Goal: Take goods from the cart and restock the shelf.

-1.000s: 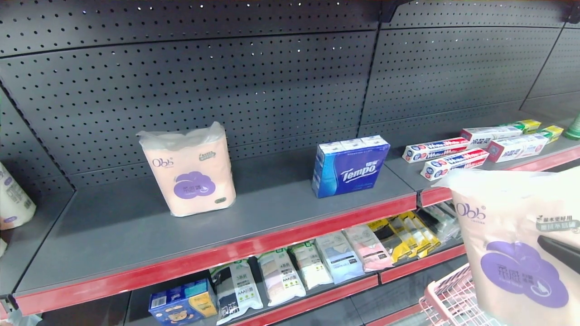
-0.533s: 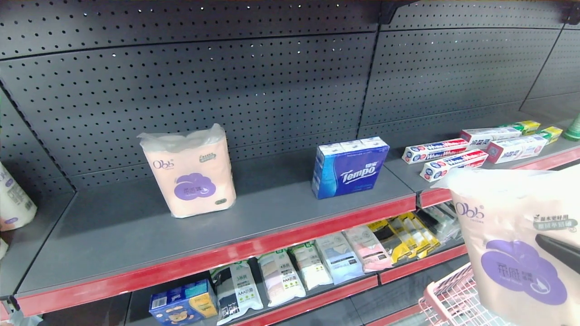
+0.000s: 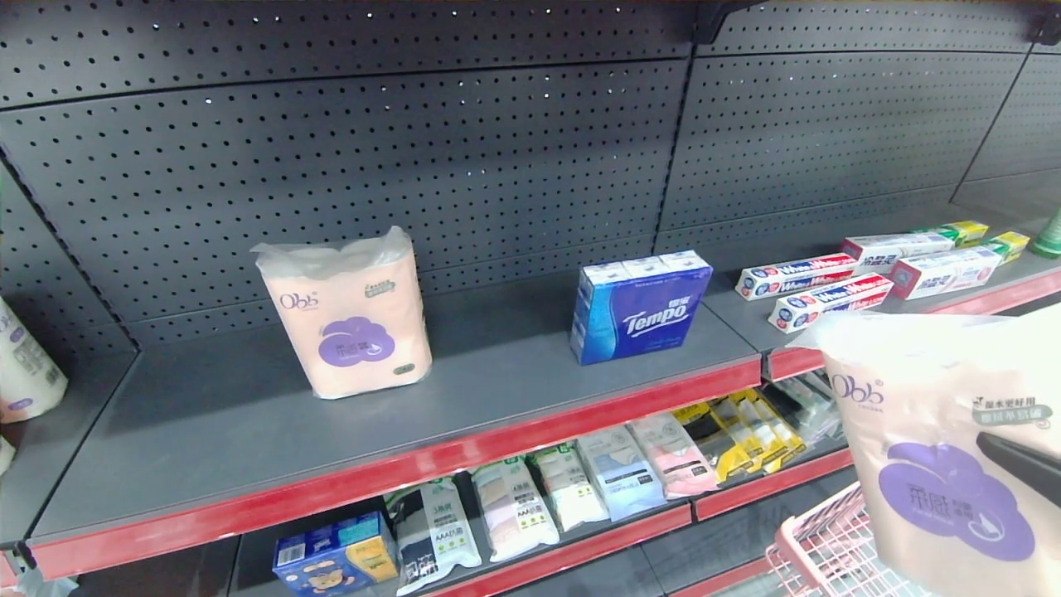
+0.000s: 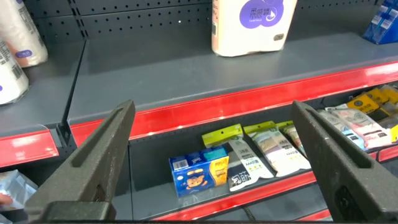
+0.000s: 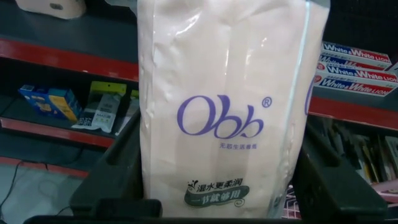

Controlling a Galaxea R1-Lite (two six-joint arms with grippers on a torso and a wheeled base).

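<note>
My right gripper [image 5: 221, 174] pinches the peach pack [image 3: 928, 431] of toilet rolls above the cart [image 3: 816, 543] rim; my left gripper [image 4: 211, 155] hangs spread before the shelf [image 3: 414, 464] front edge.

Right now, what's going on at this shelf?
The right gripper is shut on a peach pack of toilet rolls, held upright near the pink cart and not yet on the shelf. A matching pack stands on that shelf, with a blue tissue pack further to its right. The left gripper is open and empty, facing the shelf's red front edge.
</note>
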